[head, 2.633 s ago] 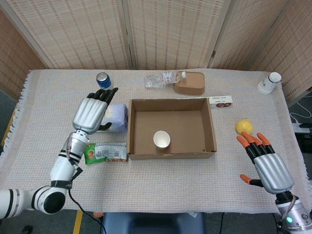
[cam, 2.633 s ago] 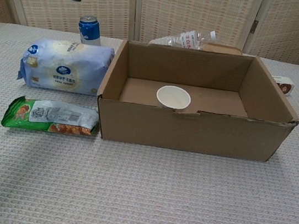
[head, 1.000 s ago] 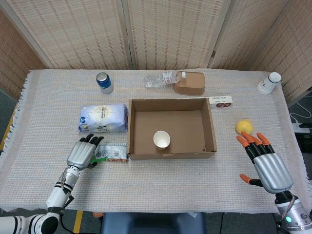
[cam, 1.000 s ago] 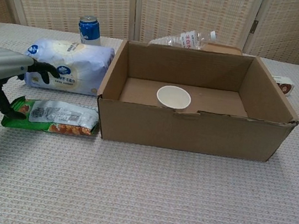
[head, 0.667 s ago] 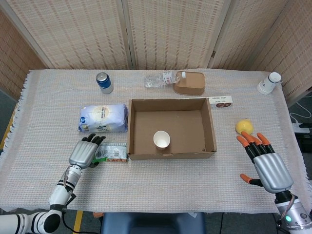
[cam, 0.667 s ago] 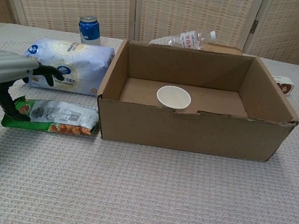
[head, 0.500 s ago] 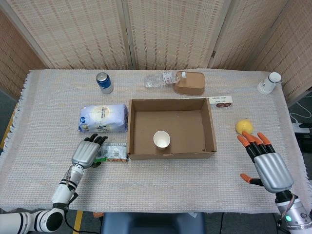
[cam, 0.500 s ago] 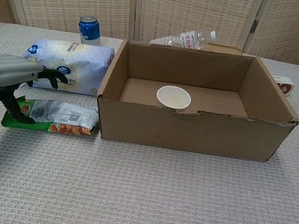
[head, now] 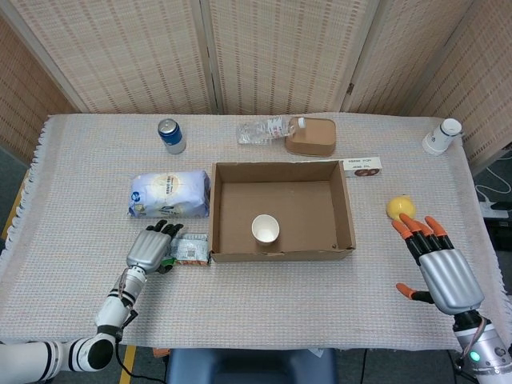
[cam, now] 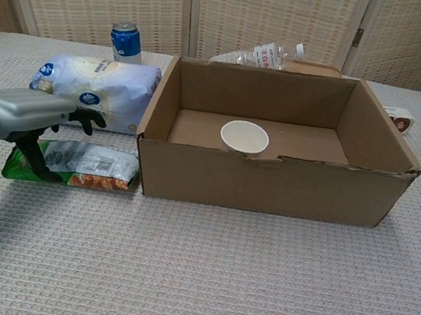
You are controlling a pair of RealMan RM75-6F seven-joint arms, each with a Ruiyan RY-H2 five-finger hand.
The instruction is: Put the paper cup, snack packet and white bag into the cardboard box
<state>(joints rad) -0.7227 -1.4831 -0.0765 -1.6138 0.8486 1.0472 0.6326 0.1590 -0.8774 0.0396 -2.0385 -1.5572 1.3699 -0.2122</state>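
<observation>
The open cardboard box (head: 345, 210) sits mid-table with the white paper cup (head: 266, 229) upright inside it; the cup (cam: 244, 136) shows in the chest view behind the box front wall (cam: 269, 183). The green snack packet (cam: 88, 165) lies flat left of the box. My left hand (cam: 33, 111) hovers over the packet's left end, fingers stretched out above it and thumb down against its front edge; in the head view this hand (head: 150, 247) covers part of the packet (head: 190, 250). The white bag (head: 170, 194) lies just behind. My right hand (head: 438, 268) is open and empty, right of the box.
A blue can (head: 170, 134), a lying water bottle (head: 262, 130) and a brown lidded container (head: 311, 137) stand along the back. A small label box (head: 362, 166), a yellow fruit (head: 400, 207) and an upright white cup (head: 442, 136) are to the right.
My left hand came down from above the white bag and slid right over the snack packet's left end. The right hand barely moved.
</observation>
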